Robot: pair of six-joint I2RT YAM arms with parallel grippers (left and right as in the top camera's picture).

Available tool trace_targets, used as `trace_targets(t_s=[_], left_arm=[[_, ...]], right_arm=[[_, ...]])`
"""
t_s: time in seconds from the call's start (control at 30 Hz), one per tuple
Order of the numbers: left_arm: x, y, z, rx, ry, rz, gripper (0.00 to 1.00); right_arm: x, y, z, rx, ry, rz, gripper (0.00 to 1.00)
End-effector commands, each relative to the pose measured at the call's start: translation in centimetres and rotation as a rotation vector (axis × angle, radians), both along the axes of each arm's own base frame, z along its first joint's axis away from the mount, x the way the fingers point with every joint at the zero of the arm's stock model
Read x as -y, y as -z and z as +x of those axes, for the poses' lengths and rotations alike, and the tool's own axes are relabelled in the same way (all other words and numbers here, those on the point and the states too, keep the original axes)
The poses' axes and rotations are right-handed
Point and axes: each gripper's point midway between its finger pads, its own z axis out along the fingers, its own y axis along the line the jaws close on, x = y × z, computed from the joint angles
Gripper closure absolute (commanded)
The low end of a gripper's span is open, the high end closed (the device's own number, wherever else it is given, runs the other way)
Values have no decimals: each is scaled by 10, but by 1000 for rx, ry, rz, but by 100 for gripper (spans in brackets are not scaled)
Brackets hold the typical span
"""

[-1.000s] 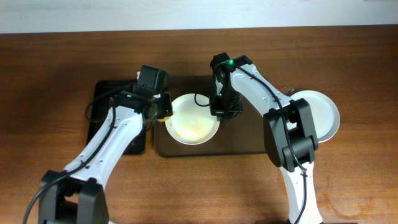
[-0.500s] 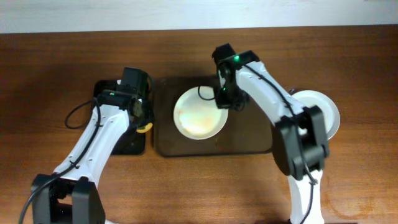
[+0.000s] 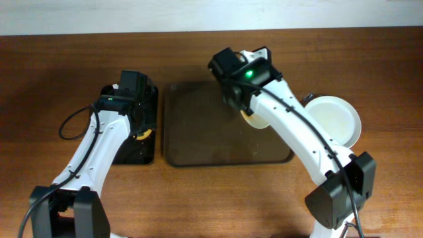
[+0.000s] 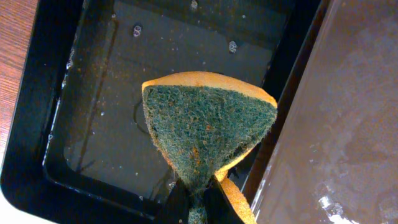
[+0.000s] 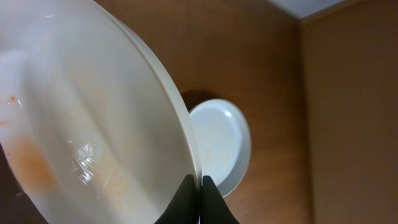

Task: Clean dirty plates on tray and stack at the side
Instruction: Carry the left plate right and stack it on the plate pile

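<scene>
1. While the large dark brown rectangular tray [image 3: 198, 155] lies bare of plates in the overhead view, the task looks close to its end, since nothing is left on it to wipe.
2. The right end effector [image 5: 199, 188] is closed to a thin slit on the rim of a round shallow pale plate [image 5: 93, 124]. It holds the plate tilted in the air above the tray's far right corner, clear of the wooden desk [image 3: 370, 192].
3. In the right wrist view a faint orange film and a few specks show on that plate's face. I judge the wipe mostly done but not spotless.
4. The round white plate stack [image 3: 337, 120] sits on the desk just to the right of the tray. Whether it is one plate or two cannot be told from these views. The lifted plate is not touching it.
5. The left end effector [image 4: 198, 194] is pinched shut on a folded yellow sponge with a green scouring face [image 4: 208, 130]. It hangs over the small narrow black tray [image 4: 93, 93], which is wet and speckled and lies just beside the brown one.
6. What is left, by my reading, is to carry the held plate across, level it and lower it onto the stack. After that, the sponge could be dropped into the black tray.
</scene>
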Motion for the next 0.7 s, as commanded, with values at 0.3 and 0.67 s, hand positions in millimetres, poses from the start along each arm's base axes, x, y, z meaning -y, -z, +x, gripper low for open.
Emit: trace_targets(t_s=[0.3,0.67], left_arm=[[-5,-13,4,39,2,17,100],[-9,22,32,-9,289,121,100]], right_arm=[[17,-22,1,161,125,29,96],[203,41,-18,-88,691,619,96]])
